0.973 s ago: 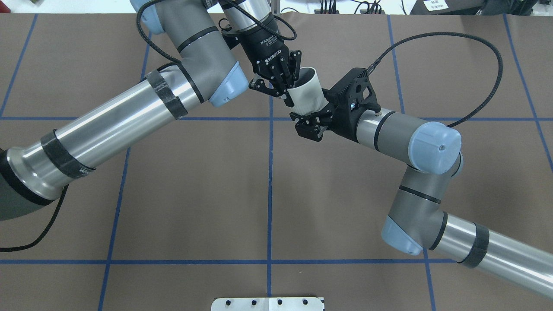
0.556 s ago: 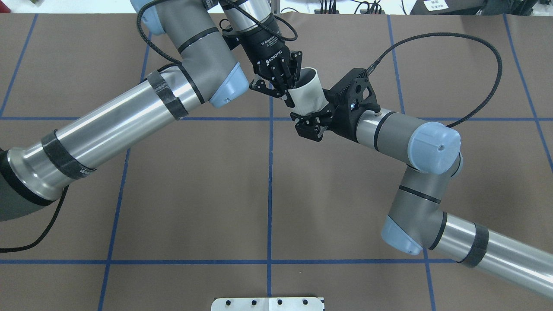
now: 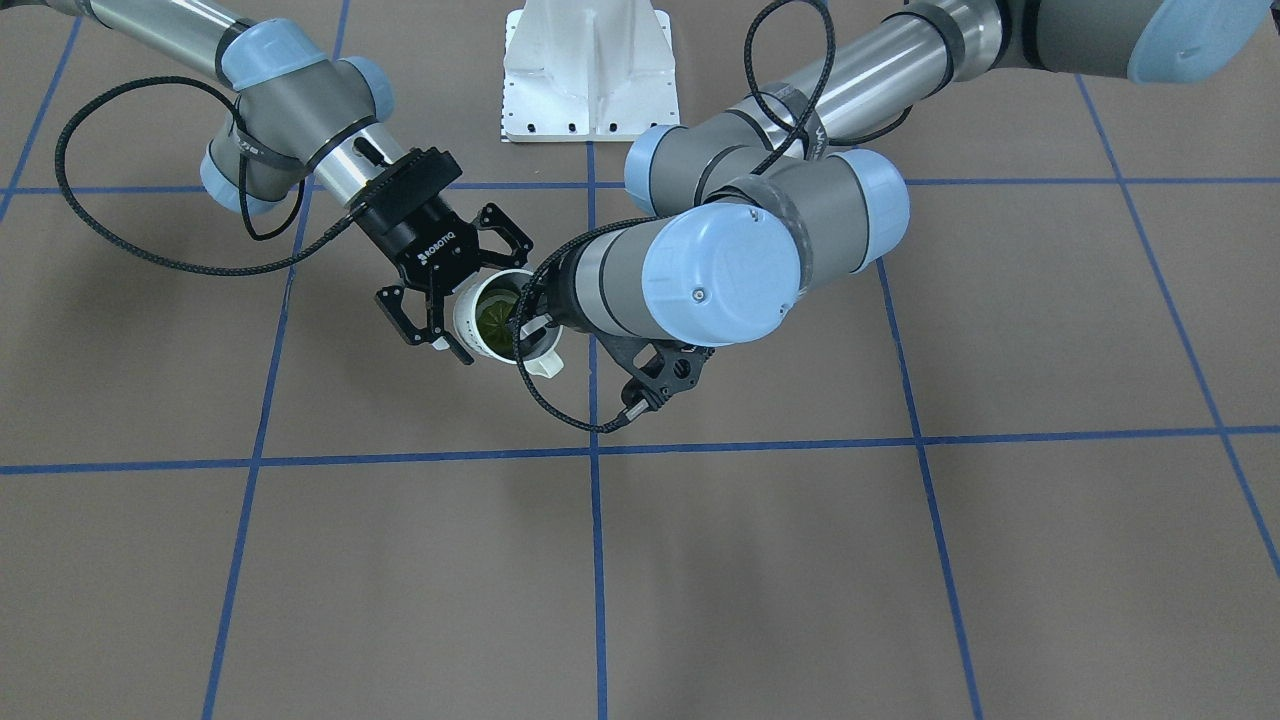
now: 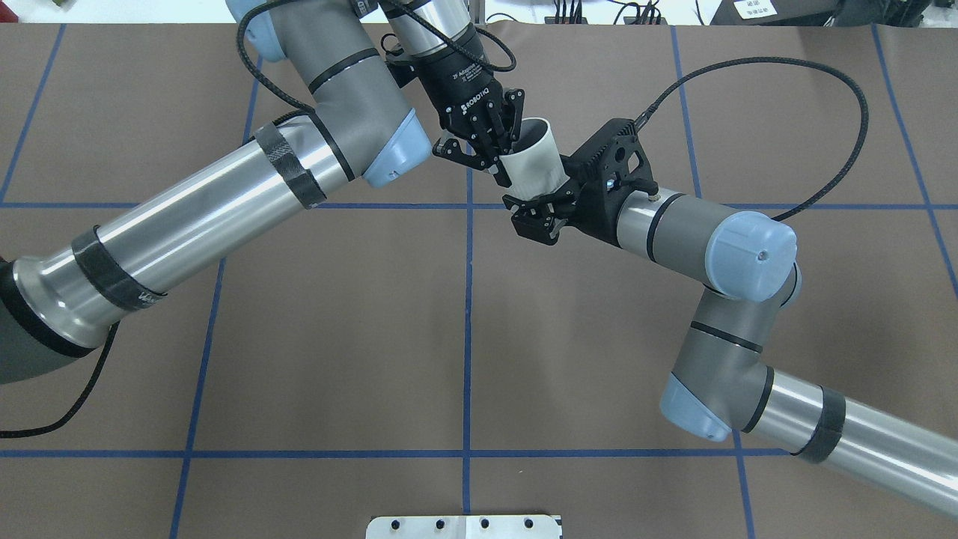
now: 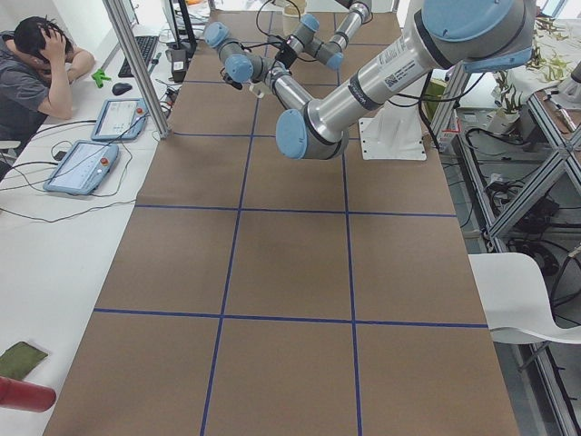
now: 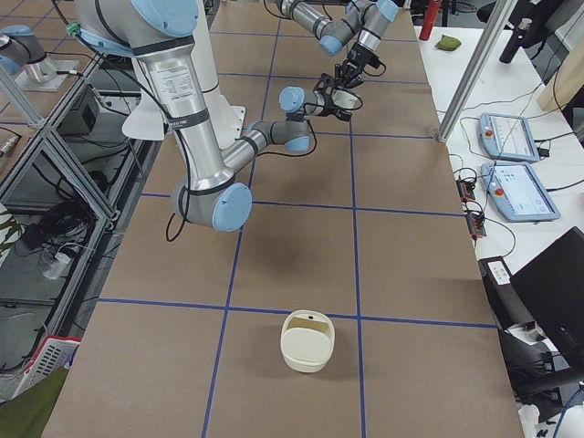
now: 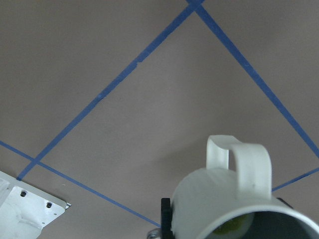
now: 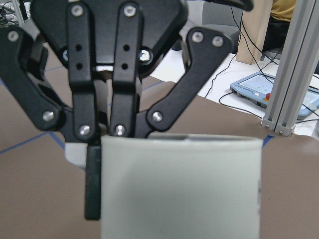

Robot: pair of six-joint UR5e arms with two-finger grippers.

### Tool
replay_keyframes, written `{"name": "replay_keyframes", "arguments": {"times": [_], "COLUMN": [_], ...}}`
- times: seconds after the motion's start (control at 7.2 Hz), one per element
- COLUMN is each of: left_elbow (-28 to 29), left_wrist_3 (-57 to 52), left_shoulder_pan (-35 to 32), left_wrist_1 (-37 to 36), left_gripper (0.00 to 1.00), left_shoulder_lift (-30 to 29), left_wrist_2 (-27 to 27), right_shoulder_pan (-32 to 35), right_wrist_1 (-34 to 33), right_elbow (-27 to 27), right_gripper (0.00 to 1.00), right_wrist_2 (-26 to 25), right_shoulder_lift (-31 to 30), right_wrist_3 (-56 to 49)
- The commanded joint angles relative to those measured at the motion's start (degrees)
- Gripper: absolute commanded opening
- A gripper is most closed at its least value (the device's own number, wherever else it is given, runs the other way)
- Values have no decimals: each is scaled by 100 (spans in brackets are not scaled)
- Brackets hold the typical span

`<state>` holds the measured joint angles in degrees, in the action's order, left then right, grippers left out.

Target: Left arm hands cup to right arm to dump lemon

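Note:
The off-white cup [image 4: 533,161] hangs above the table's middle, tilted with its mouth away from the robot. My left gripper [image 4: 503,153] is shut on its rim, one finger outside the wall, as the right wrist view [image 8: 102,184] shows. The yellow-green lemon [image 3: 493,315] lies inside the cup [image 3: 463,318] and also shows in the left wrist view [image 7: 227,226] under the handle [image 7: 244,162]. My right gripper [image 4: 540,191] is open, with its fingers [image 3: 425,325] spread to either side of the cup's lower body [image 8: 179,189]. I cannot see contact.
The robot's white base plate [image 3: 590,70] stands at the robot's side of the table [image 4: 464,526]. A cream tub [image 6: 307,340] sits on the brown mat at the table's right end. Cable loops [image 4: 823,90] hang off both wrists. An operator [image 5: 36,54] sits beyond the far side.
The right arm has not moved. The left gripper and the cup have stayed put.

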<state>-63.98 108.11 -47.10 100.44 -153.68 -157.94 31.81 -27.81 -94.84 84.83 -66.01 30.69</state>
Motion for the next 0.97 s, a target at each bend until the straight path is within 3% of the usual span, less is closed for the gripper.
{"name": "replay_keyframes", "arguments": {"times": [0.0, 0.14, 0.83], "left_elbow": [-9, 0, -9], "left_wrist_3": [-35, 8, 229], "left_shoulder_pan": [17, 17, -289], "left_wrist_1": [377, 676, 697], "left_gripper": [98, 100, 100], "left_shoulder_lift": [30, 100, 110], "left_wrist_2": [17, 26, -9], "right_shoulder_pan": [9, 9, 53], "right_wrist_1": [-214, -234, -164], "right_elbow": [-8, -17, -96], "right_gripper": [27, 21, 22], "right_wrist_2": [16, 16, 51], "right_shoulder_lift": [0, 0, -306], "right_wrist_3": [51, 60, 43]}}
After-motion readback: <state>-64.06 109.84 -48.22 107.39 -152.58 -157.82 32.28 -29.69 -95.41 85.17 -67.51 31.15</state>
